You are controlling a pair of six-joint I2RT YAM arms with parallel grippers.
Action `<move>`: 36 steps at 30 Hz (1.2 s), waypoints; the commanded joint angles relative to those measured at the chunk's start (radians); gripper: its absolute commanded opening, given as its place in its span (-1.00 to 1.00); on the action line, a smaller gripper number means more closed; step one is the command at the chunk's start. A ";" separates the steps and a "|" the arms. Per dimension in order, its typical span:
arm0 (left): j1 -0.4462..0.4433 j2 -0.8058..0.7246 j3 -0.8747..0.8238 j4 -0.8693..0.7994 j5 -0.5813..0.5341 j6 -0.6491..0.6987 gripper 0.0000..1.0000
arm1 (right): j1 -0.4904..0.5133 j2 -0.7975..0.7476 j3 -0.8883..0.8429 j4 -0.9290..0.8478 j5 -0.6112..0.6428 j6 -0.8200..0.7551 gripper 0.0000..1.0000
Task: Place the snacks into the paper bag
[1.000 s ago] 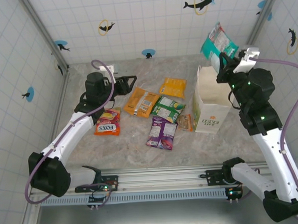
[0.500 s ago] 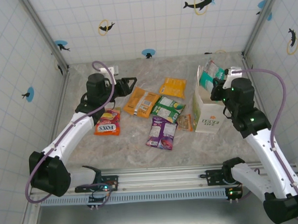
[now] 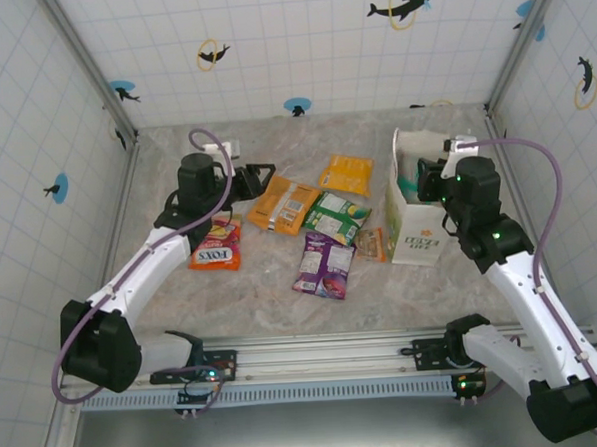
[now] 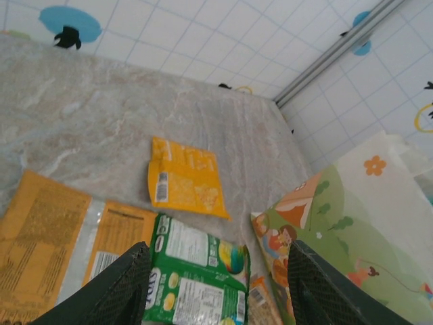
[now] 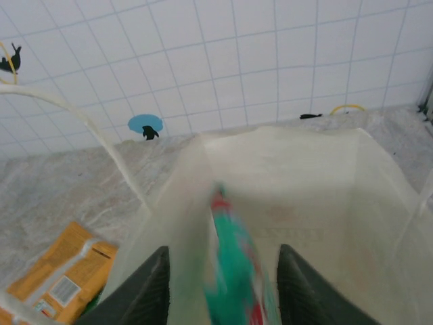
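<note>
The white paper bag [image 3: 417, 235] stands upright at the right. My right gripper [image 3: 428, 180] is at its mouth, open. In the right wrist view a blurred teal packet [image 5: 238, 265] hangs inside the bag [image 5: 304, 172] between the spread fingers of that gripper [image 5: 223, 254], touching neither. On the table lie the orange [image 3: 282, 204], yellow-orange [image 3: 346, 173], green [image 3: 336, 218], purple [image 3: 324, 265], red-yellow [image 3: 215, 247] and tiny brown [image 3: 370, 245] packets. My left gripper [image 3: 262, 173] hovers open and empty beside the orange packet; the left wrist view shows the green packet [image 4: 199, 271] below it [image 4: 218, 252].
Tiled walls close in the marble table [image 3: 232, 297] on three sides. The bag's twisted handle [image 5: 101, 139] arcs in front of the right wrist camera. The printed side of the bag [image 4: 338, 223] stands well to the right of the left gripper.
My right gripper came down from high above with the teal packet into the bag's mouth and opened; the packet is now loose and blurred. The left gripper shifted slightly.
</note>
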 commanded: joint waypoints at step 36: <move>0.542 -0.224 -0.284 -0.495 0.128 -0.162 0.19 | 0.621 0.559 0.702 -0.332 -0.099 -0.093 0.23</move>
